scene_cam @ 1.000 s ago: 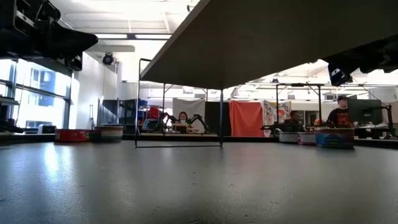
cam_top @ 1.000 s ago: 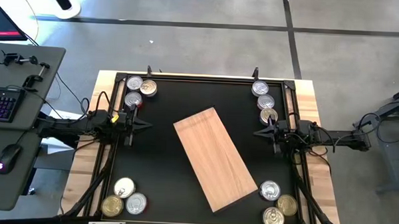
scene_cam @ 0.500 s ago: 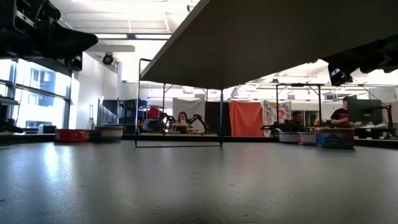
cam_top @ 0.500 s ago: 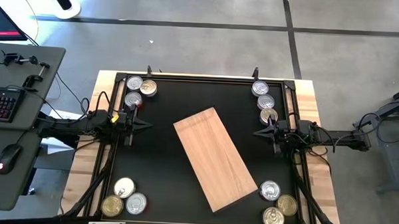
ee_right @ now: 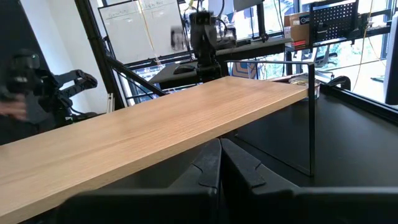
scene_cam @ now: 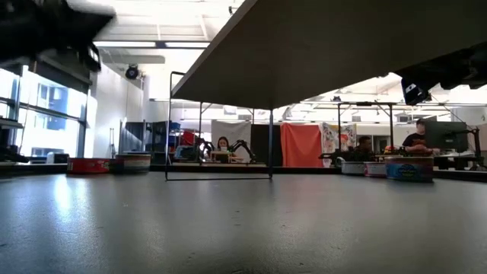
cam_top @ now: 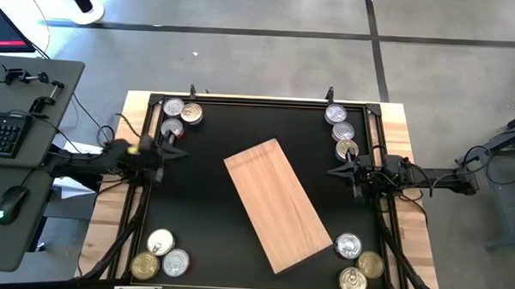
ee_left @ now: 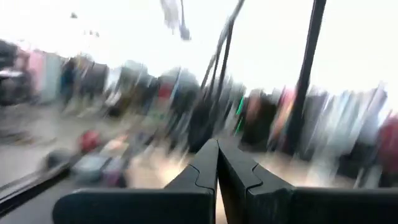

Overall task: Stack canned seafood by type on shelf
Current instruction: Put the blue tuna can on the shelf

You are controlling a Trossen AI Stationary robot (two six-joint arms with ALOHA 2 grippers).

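Moving, closed and empty, left gripper (cam_top: 173,152) is at the table's left edge near the far-left tins (cam_top: 180,118); right gripper (cam_top: 335,171) is closed and empty at the right edge, beside the far-right tins (cam_top: 342,130). Shelf (cam_top: 277,203) lies diagonally mid-table, bare. Other tins sit in both near corners. Risk: pinched-shut fingers could knock tightly clustered tins or slip on the flat lids.
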